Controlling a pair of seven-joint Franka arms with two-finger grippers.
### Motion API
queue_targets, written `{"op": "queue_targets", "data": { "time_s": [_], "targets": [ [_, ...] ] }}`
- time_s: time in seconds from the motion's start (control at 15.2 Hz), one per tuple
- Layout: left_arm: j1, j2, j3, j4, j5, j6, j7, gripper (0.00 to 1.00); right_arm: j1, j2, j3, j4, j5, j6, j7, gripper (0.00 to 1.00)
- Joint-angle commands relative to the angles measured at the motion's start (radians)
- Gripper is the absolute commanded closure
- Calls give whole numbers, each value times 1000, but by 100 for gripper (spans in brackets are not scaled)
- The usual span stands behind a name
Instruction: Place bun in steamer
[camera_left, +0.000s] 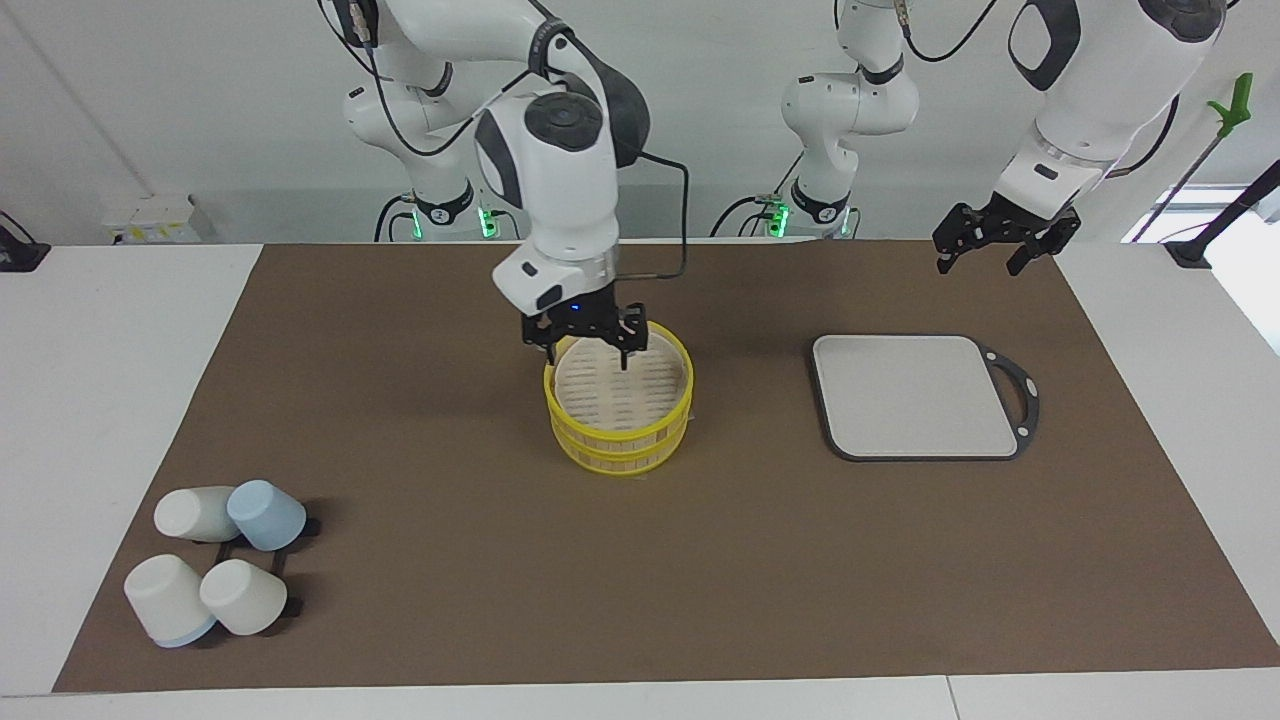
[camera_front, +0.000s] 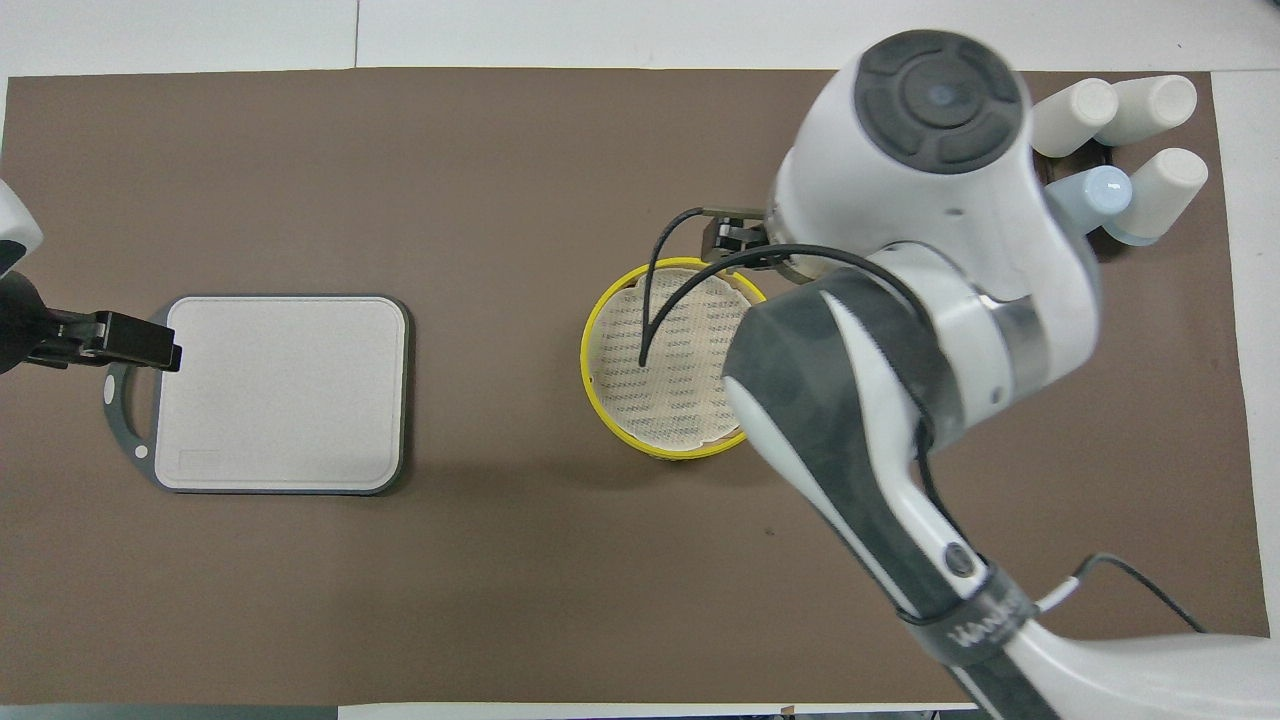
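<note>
Yellow steamer, right gripper over its rim.
Its fingers stand apart, holding nothing; left gripper waits, apart, above the board.

Lighting is bright, even and diffuse — shadows on the brown table mat are soft and short. Both views are sharp, without glare. A bright patch shows at the facing view's edge — apparently overexposed.
</note>
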Motion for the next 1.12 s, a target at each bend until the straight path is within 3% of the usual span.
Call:
{"op": "queue_targets", "data": {
  "time_s": [0.0,0.2,0.46,0.79,1.05],
  "targets": [
    [2,-13,-1,-10,23,12,5,0,-105,-124,15,-49,7,-133,-120,0],
    [2,-11,0,-8,23,17,5,0,-200,-228,15,-77,5,-274,-286,0],
    [-1,-11,0,-8,23,18,-1,0,-239,-285,15,-86,-7,-329,-362,0],
    [-6,-11,0,-8,23,17,-6,0,-277,-307,14,-154,-4,-276,-449,0],
    [-9,-11,-1,-7,23,14,-9,0,-298,-377,8,-209,-7,-273,-466,0]
  ]
}}
